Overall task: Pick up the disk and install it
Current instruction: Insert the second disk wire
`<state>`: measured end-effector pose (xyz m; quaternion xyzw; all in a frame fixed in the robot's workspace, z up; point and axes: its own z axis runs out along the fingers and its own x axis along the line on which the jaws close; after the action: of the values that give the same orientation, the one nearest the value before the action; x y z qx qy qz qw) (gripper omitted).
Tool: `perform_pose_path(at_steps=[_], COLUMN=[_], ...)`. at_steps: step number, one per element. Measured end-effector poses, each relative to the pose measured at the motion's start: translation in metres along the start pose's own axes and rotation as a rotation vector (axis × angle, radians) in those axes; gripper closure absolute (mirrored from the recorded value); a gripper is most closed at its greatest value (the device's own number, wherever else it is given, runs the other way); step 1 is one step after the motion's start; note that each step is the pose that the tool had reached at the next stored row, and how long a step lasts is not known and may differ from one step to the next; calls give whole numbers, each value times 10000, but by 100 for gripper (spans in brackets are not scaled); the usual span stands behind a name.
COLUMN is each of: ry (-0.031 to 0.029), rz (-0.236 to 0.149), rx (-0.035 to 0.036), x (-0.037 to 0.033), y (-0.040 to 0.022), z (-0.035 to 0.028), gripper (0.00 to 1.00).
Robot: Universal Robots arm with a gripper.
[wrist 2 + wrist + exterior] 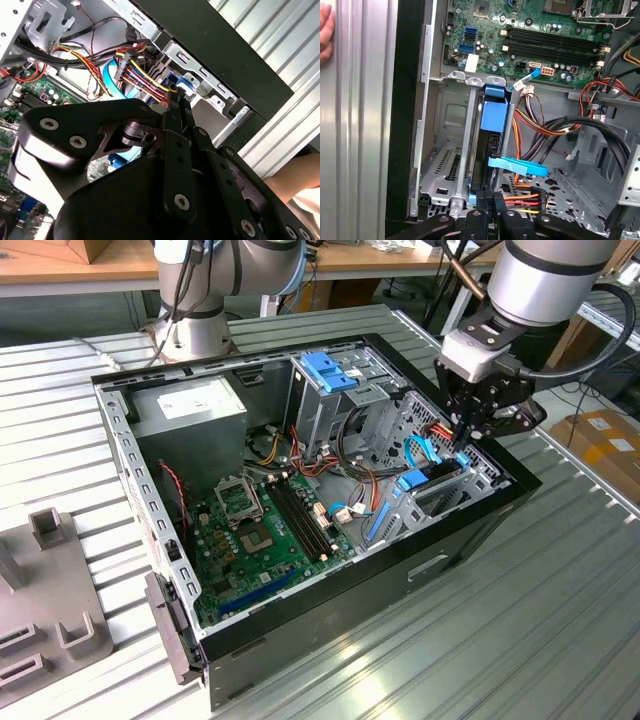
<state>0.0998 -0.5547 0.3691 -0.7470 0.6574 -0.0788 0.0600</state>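
Blue-framed disk (492, 150) — in bay

Open computer case (480, 530) — green motherboard (265, 530).

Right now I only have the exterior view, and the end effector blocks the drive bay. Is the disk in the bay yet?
Observer: Yes. In the first wrist view the disk stands on edge between the bay's metal rails, with the end effector at one end of it.
Operator: Anything crowding it?
Observer: A flat blue cable crosses the disk, close to the red and yellow wires.
Operator: Anyone near the case?
Observer: A hand is over the table, just outside the case.
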Motion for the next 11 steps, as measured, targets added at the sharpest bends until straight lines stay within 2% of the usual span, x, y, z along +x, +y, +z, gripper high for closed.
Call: perform_pose_path(at_steps=[1,3,5,6,11], ry=[13,-78,-308,-357,-320], rz=[147,296,429,465,727], rx=[-3,5,30,36,24], x=[0,0,6,11,21], y=[0,0,1,2,10], z=[0,0,-1,1,35], gripper=[84,84,84,84,84])
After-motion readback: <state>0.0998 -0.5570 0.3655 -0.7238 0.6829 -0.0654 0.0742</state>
